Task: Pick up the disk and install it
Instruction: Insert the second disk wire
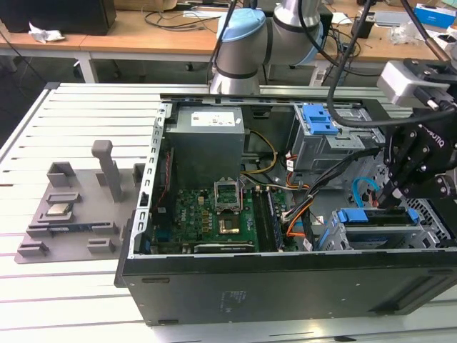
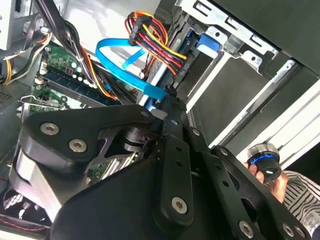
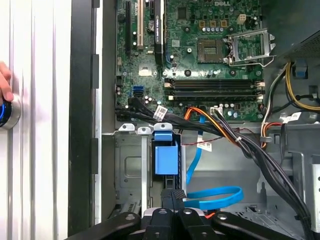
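The disk (image 1: 360, 218) sits on edge in the lower drive bay at the exterior view's right of the open computer case (image 1: 214, 286). Its blue carrier end (image 3: 165, 159) shows in the bay's slot in the first wrist view. My gripper (image 1: 391, 194) hangs just above that bay, tips pointing down at the disk's blue frame. In both wrist views the fingers (image 3: 173, 196) are pressed together with nothing between them, tips (image 2: 167, 100) close to the blue carrier (image 2: 207, 47) and apart from it by a small gap.
A blue flat cable (image 3: 212, 197) and orange-red wire bundles (image 2: 155, 40) lie beside the bay. The motherboard (image 1: 214, 214) with an open socket fills the case's middle. An upper cage with a blue latch (image 1: 318, 118) stands behind. A person's hand (image 3: 4, 92) rests on a blue-ringed knob.
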Tool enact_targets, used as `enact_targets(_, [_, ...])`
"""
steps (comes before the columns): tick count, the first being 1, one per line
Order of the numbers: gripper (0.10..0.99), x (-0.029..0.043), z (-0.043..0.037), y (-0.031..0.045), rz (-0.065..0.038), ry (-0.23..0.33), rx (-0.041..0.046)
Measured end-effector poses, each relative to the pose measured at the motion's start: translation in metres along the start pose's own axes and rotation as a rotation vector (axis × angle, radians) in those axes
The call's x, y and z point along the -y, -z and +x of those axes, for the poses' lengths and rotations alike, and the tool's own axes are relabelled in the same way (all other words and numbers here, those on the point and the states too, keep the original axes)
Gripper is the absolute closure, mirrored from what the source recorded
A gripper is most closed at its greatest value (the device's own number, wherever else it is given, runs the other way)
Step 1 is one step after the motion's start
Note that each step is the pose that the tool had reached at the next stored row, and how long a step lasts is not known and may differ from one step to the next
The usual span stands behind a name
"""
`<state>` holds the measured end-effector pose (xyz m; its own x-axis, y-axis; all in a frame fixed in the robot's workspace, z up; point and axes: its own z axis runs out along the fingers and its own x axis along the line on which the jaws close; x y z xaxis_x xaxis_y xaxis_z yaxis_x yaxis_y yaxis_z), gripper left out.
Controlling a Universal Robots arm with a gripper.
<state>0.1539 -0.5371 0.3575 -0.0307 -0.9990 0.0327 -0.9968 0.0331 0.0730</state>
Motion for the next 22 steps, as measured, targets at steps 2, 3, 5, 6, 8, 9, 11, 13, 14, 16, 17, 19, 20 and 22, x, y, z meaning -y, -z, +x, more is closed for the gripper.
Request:
enact_targets(2, [0.98,0.0008,-0.0001,-0.002,0.0,0.0,-0.0001])
enact_targets(3, [0.98,0.001,0.0001,-0.0024,0.0,0.0,-0.0004])
enact_targets(5, [0.98,0.0014,0.0028,-0.0035,0.0,0.0,-0.0005])
enact_targets(6, [0.98,0.0016,0.0046,-0.004,0.0,0.0,-0.0008])
enact_targets(8, [0.98,0.0035,0.0045,-0.0074,0.0,0.0,-0.0008])
enact_targets(9, [0.98,0.0036,0.0045,-0.0087,0.0,0.0,-0.0012])
enact_targets(11, [0.98,0.0038,0.0044,-0.0095,0.0,0.0,-0.0011])
enact_targets(13, [0.98,0.0038,0.0044,-0.0098,0.0,0.0,-0.0009])
enact_targets(14, [0.98,0.0038,0.0042,-0.0098,0.0,0.0,-0.0007])
enact_targets(16, [0.98,0.0037,0.004,-0.0078,0.0,0.0,-0.0002])
enact_targets(17, [0.98,0.0036,0.0038,-0.0068,0.0,0.0,-0.0006])
enact_targets(19, [0.98,0.0035,0.0034,-0.0064,0.0,0.0,-0.0004])
enact_targets(20, [0.98,0.0038,0.0033,-0.0063,0.0,0.0,-0.0007])
enact_targets(22, [0.98,0.0046,0.0032,-0.007,-0.002,0.0,-0.0005])
